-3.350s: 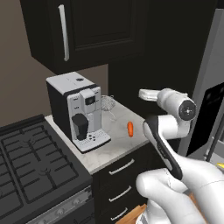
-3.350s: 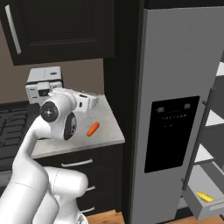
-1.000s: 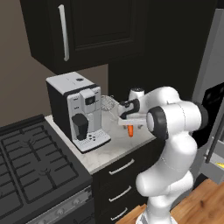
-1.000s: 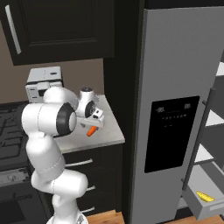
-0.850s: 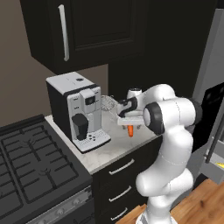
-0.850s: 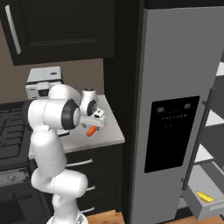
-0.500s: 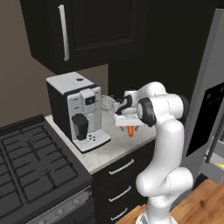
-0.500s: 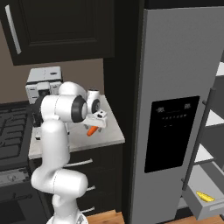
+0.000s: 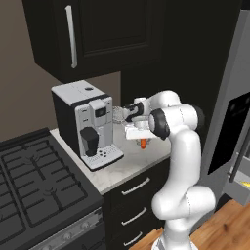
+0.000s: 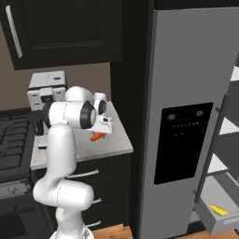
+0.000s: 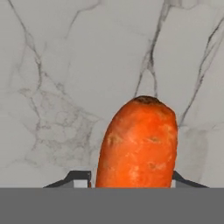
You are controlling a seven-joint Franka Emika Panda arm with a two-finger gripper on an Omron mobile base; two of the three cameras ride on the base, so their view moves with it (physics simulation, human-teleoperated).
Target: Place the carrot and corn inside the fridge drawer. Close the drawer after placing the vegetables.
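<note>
Hand view: the smooth orange tapered carrot [image 11: 138,144] lies between the open gripper [image 11: 131,178] fingers; gripping and lifting toward the light grey fridge drawer [image 10: 219,219] comes next.

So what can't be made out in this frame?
- Carrot, hand view: its lower end is cut off at the bottom edge, between the pincer tips.
- Carrot, left base view: mostly hidden under the robot's hand.
- Fridge drawer, right base view: cut off at the right edge; corn lies inside, too small for detail.
</note>
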